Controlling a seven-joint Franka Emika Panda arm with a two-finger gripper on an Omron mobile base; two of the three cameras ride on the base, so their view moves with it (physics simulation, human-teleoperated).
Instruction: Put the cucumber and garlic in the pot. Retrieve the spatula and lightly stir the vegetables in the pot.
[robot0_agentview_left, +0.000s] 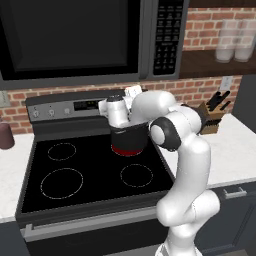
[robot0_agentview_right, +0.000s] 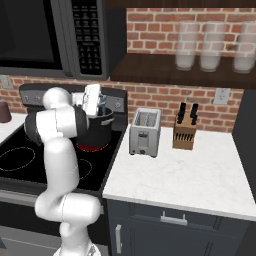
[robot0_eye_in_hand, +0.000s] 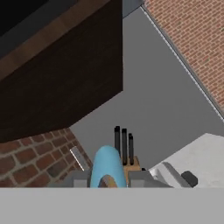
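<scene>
Left base view: the pot (robot0_agentview_left: 129, 141), dark grey, sits centre frame on a red-glowing burner of the stove (robot0_agentview_left: 75, 170); its contents are hidden by my arm. Right base view: pot (robot0_agentview_right: 100, 127) at left-centre, toaster (robot0_agentview_right: 145, 132) just beside the stove edge. Hand view: my gripper (robot0_eye_in_hand: 108, 178), bottom centre, is closed around a light-blue spatula (robot0_eye_in_hand: 106, 164).
</scene>
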